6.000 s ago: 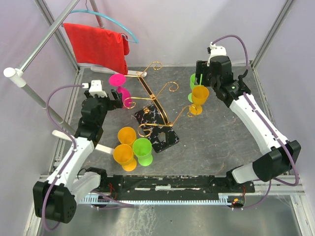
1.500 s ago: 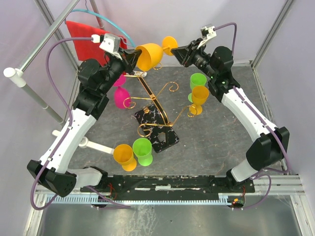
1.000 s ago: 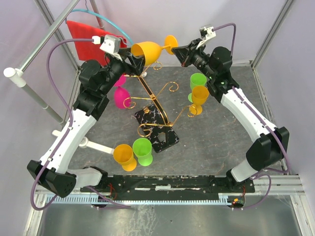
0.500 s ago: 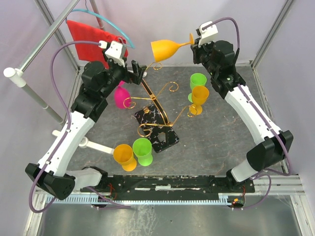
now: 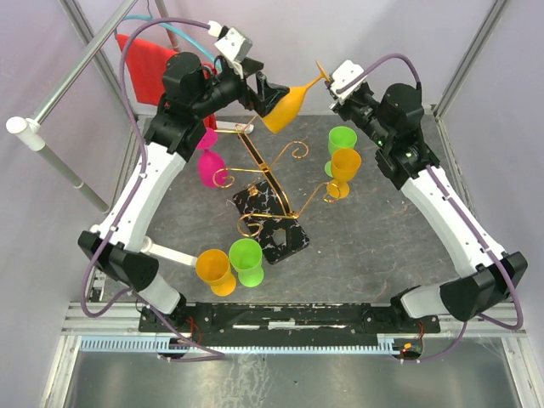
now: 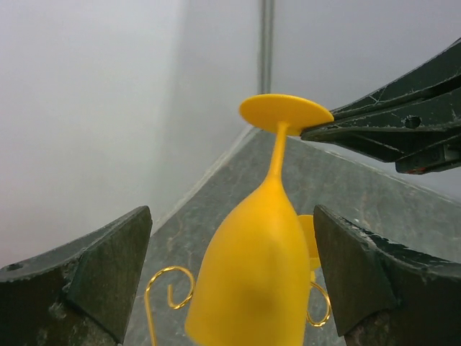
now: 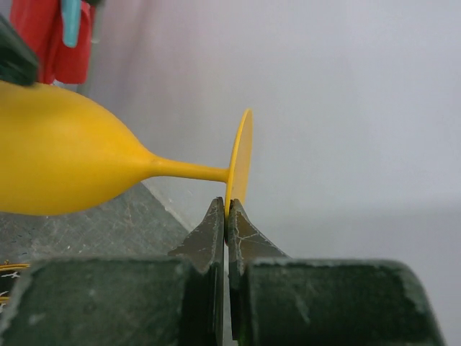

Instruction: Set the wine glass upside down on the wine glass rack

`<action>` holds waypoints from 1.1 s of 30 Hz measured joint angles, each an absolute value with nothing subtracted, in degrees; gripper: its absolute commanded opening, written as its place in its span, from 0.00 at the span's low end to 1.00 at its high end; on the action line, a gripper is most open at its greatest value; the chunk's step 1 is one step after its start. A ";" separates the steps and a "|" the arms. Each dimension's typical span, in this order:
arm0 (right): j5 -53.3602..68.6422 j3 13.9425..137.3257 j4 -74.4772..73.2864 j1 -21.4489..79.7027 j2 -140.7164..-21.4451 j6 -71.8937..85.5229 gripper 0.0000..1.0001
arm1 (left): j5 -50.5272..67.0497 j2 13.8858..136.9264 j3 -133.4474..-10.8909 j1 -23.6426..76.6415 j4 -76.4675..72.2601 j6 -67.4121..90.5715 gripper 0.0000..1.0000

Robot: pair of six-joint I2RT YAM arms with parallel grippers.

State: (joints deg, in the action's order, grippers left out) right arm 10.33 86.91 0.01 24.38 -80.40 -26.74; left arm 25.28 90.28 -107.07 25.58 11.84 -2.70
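Right gripper (image 7: 226,210) pinches wine glass (image 7: 65,169) foot rim (bowl leftward)

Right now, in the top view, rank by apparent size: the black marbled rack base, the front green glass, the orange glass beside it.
Largest: the black white-veined marbled base of the gold wire rack, clearly.
Then, unranked: the green plastic wine glass and the orange plastic wine glass beside it; they look alike.

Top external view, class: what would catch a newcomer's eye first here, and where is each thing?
An orange wine glass hangs in mid-air over the back of the table. The right gripper pinches the rim of its foot, and the left gripper has its open jaws on either side of the bowl. Below, at the table's centre, stands the gold wire rack, with a pink glass at its left.
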 measured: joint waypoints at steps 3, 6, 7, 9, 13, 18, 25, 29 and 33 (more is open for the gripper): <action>13.50 86.19 1.45 25.02 -79.64 -30.30 0.01 | 30.37 93.17 -109.21 25.58 11.97 -2.66 0.94; 15.62 85.32 2.35 25.71 -79.31 -33.85 0.01 | 34.22 94.91 -109.34 25.58 12.56 -2.63 0.93; 16.10 84.97 2.46 25.98 -79.22 -35.14 0.01 | 35.20 95.33 -109.34 25.58 13.02 -2.63 0.92; 17.21 84.36 2.46 26.44 -79.15 -37.76 0.01 | 37.04 96.01 -109.34 25.58 13.93 -2.63 0.92; 19.20 83.81 2.11 27.24 -79.15 -42.30 0.01 | 39.62 96.31 -109.34 25.58 14.81 -2.63 0.88; 20.67 83.35 2.11 28.62 -79.11 -48.01 0.01 | 41.15 96.40 -109.34 25.58 14.96 -2.63 0.77; 21.21 82.76 2.15 30.57 -78.67 -52.56 0.01 | 41.17 97.03 -109.32 25.58 15.44 -2.63 0.60; 21.17 82.61 2.31 31.24 -78.30 -54.08 0.01 | 41.17 97.12 -109.32 25.58 16.21 -2.63 0.54; 20.93 82.56 2.61 31.59 -78.06 -55.46 0.01 | 41.56 97.34 -109.32 25.58 16.49 -2.59 0.43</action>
State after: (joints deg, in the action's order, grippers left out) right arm 20.93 82.56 2.61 31.59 -78.06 -55.46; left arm 41.56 97.34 -109.32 25.58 16.49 -2.59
